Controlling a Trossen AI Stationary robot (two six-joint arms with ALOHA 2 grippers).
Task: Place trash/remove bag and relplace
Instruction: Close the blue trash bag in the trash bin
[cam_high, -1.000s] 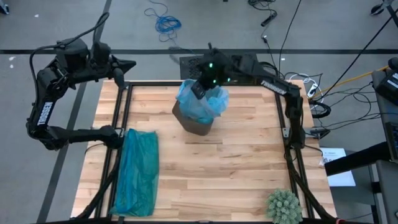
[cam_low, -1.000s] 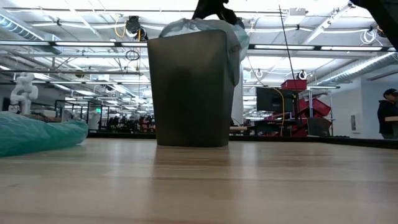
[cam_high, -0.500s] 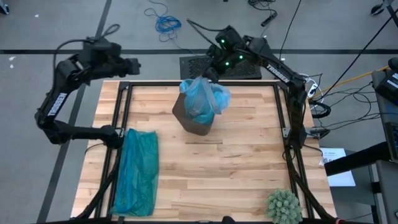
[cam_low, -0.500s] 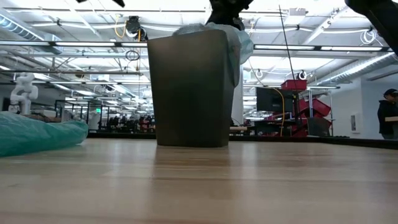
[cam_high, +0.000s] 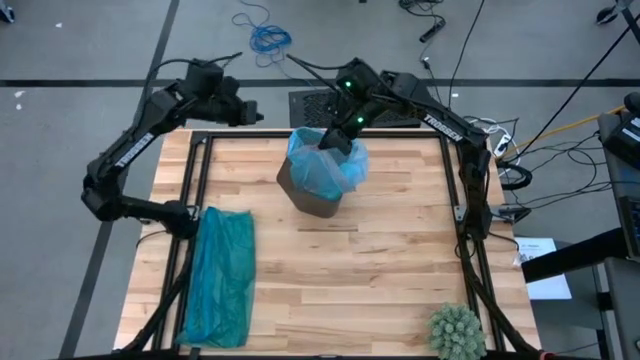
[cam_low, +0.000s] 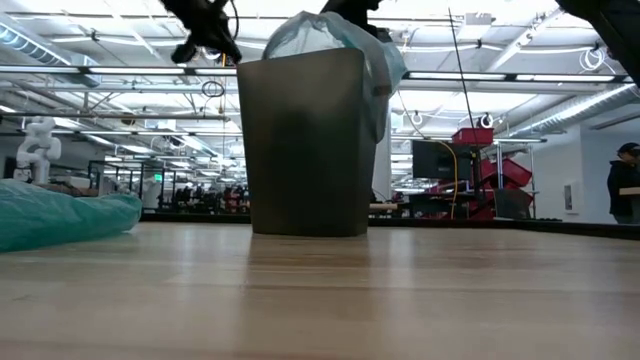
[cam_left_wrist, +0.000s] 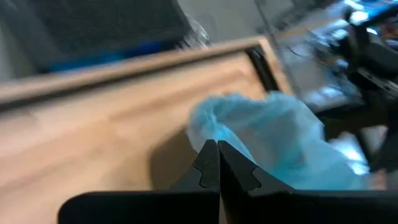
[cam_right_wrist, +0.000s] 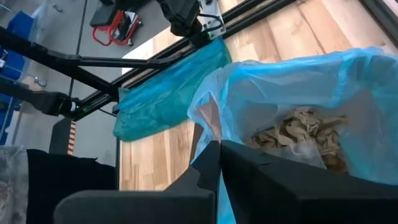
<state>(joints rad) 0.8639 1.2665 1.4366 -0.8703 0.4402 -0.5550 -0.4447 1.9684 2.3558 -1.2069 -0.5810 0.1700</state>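
While bag (cam_high: 325, 170) lines bin (cam_high: 312, 200), right end effector (cam_high: 338, 143) pinches bag's rim; left end effector (cam_high: 255, 112) closed, apart.

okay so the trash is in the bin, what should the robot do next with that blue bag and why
Probably lift the right gripper straight up a little to start drawing the blue bag out of the bin. It sits shut at the bag's rim, apparently pinching it, and the brown paper scraps already lie inside.

The dark bin (cam_high: 312, 192) with its pale blue bag (cam_high: 325, 165) blocks the table's (cam_high: 380, 260) twelve o'clock edge, and the right gripper (cam_high: 338, 140) hangs over its rim. A teal bag (cam_high: 220, 275) fills nine o'clock; a spiky green ball (cam_high: 457, 330) sits at five. The centre and three o'clock side lie open.
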